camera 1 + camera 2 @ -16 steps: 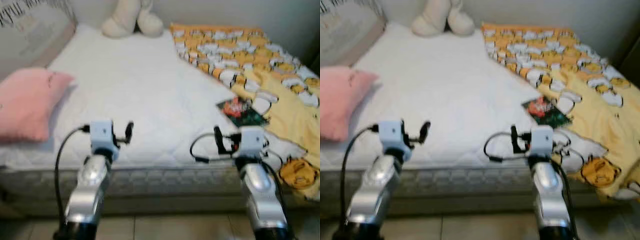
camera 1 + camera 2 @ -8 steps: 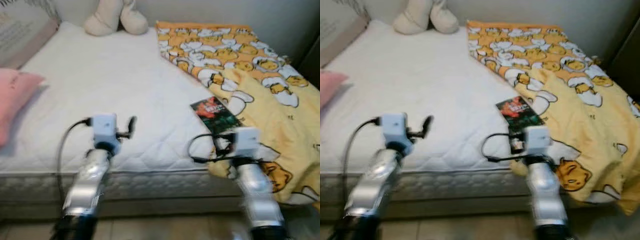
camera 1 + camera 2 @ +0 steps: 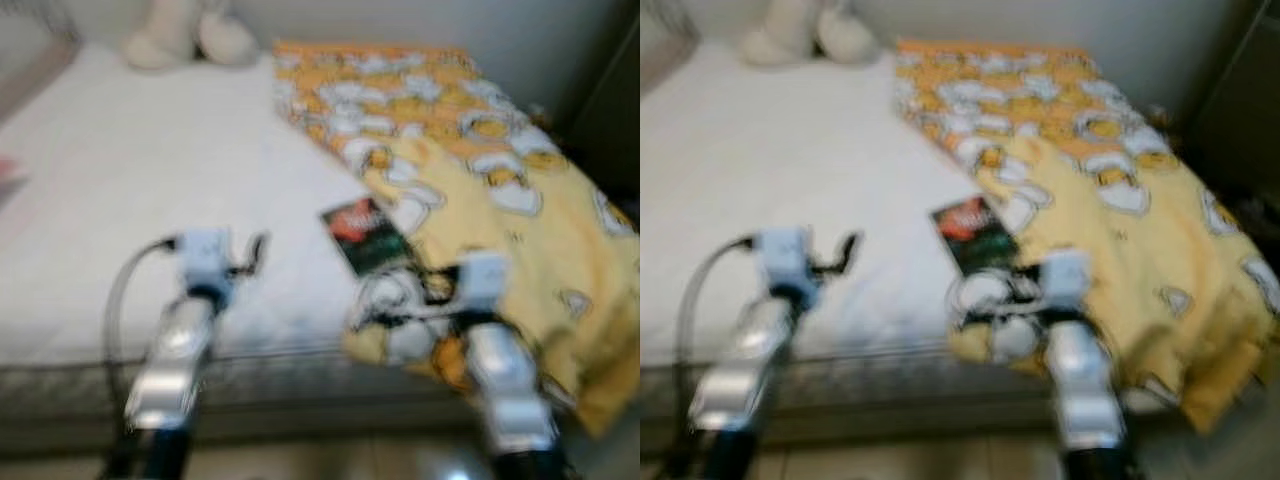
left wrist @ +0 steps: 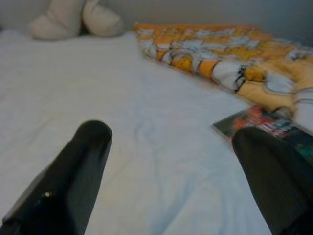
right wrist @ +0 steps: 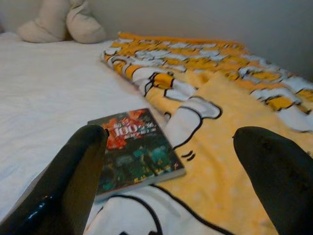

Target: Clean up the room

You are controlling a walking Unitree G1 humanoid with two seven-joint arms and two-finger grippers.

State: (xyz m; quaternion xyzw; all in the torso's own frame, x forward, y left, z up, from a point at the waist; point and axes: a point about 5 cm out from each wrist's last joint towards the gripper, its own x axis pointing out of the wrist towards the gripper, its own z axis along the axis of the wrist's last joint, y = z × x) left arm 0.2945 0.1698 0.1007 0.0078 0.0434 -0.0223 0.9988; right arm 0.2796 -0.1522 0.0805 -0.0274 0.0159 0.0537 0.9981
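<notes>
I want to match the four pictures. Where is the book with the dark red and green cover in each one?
Left eye view: book, centre, at the edge of the yellow blanket.
Right eye view: centre, same edge.
Left wrist view: far right, partly behind a black finger.
Right wrist view: lower centre.
Shared landmark: cream plush toy at the bed's far end.

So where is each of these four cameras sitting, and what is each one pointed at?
Left and right eye views: on the head, looking down at the bed; both silver arms show, left gripper and right gripper raised.
Left wrist view: on the left wrist, along its black fingers across the white mattress.
Right wrist view: on the right wrist, fingers framing the book.
Shared: book, yellow blanket, plush toy.
</notes>
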